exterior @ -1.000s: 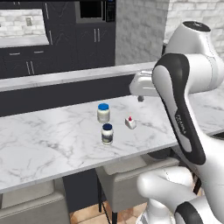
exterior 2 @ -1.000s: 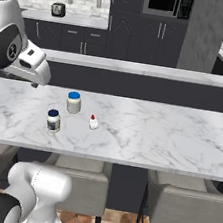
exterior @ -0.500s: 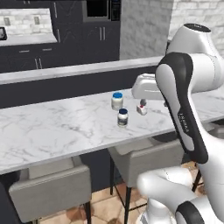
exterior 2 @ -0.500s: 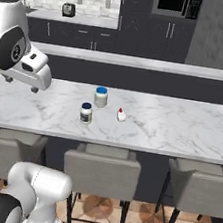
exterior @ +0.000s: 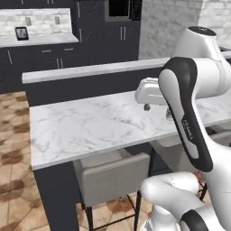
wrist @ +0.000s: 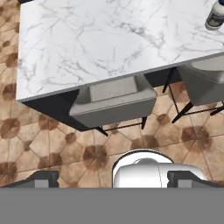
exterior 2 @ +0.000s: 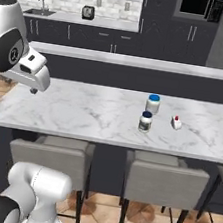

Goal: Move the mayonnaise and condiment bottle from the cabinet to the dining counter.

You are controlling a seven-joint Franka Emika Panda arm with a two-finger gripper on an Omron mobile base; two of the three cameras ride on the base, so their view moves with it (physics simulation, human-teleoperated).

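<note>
The mayonnaise (exterior 2: 145, 121), a slim white jar with a dark lid, stands on the dining counter (exterior 2: 82, 114), well to the right of my gripper (exterior 2: 34, 90). In the hand view the same jar (wrist: 215, 15) sits at the top right corner, on the counter's marble top (wrist: 109, 39). My gripper (wrist: 113, 178) is open, its fingertips (wrist: 41, 178) far apart with nothing between them, looking down over the counter's near edge. In the left base view the gripper (exterior: 146, 107) hangs above the marble (exterior: 90, 126). The red condiment bottle is out of view. The black cabinet (exterior 2: 157, 19) stands far behind.
A wider cream jar with a blue lid (exterior 2: 153, 104) and a small white item with a red top (exterior 2: 176, 123) stand near the mayonnaise. Grey stools (exterior 2: 164, 179) line the counter's near side. A raised black ledge (exterior: 90, 70) runs along its back. Tiled floor (wrist: 52, 144) lies below.
The whole scene has slid across both base views, so the base has moved along the counter. The jars stand as before, and the arm holds the same pose with its gripper open.
</note>
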